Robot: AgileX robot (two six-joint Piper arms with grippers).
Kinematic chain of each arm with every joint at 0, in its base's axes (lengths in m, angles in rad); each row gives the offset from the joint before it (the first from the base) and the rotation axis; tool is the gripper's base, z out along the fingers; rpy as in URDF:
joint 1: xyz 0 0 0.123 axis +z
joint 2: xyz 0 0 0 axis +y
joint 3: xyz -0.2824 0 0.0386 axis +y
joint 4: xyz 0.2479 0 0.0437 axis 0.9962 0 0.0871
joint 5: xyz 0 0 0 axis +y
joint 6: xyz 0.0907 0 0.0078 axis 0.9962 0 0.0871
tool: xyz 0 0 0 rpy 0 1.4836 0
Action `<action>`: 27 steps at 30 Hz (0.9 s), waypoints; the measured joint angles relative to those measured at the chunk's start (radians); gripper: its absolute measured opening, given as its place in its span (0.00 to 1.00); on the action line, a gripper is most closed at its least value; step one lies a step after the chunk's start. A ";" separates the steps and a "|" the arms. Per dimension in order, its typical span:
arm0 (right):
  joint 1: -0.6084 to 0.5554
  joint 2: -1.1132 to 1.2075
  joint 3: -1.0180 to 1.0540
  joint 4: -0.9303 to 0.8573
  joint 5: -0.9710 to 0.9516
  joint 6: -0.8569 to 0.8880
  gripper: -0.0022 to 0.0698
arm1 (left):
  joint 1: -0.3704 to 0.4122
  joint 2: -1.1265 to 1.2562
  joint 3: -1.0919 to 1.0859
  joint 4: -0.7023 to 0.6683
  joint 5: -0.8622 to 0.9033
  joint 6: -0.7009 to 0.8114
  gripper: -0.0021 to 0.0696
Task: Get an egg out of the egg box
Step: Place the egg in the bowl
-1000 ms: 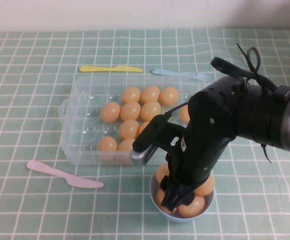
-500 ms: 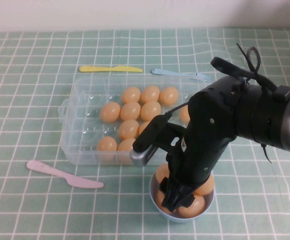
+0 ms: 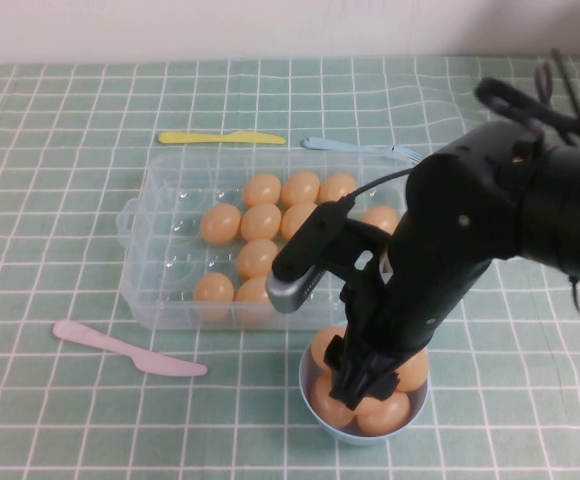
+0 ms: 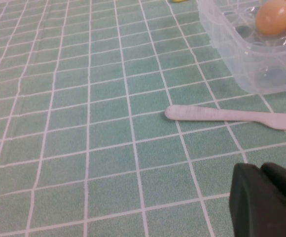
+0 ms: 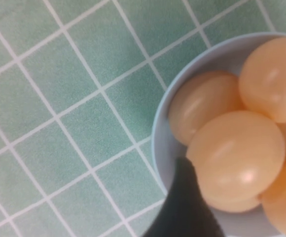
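My right gripper point(image 3: 362, 384) hangs over the light-blue bowl point(image 3: 312, 391) of eggs near the bench's front edge, just before the egg box point(image 3: 155, 255); it is open. My left gripper point(image 4: 268, 200) idles low at the front-left corner, shut and empty.

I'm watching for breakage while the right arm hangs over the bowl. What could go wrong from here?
1. The right tool is rising just above the eggs heaped in the light-blue bowl; its dark finger is close to the top egg, so a careless move could nudge that egg out.
2. The arm crosses the near edge of the egg box and might bump it.
The left tool stays low by the pink knife.
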 joint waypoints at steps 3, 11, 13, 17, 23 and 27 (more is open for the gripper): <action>0.000 -0.033 0.000 0.000 0.017 0.000 0.65 | 0.000 0.000 0.000 0.000 0.000 0.000 0.02; 0.000 -0.120 0.000 0.003 0.066 0.000 0.53 | 0.000 0.000 0.000 0.000 0.000 0.000 0.02; 0.000 -0.139 0.000 0.006 0.086 0.000 0.42 | 0.000 0.000 0.000 0.000 0.000 0.000 0.02; 0.000 -0.190 0.000 0.021 0.149 0.000 0.14 | 0.000 0.000 0.000 0.000 0.000 0.000 0.02; 0.000 -0.270 0.011 0.042 0.202 0.033 0.02 | 0.000 0.000 0.000 0.000 0.000 0.000 0.02; 0.000 -0.335 0.061 0.040 0.207 0.042 0.01 | 0.000 0.000 0.000 0.000 0.000 0.000 0.02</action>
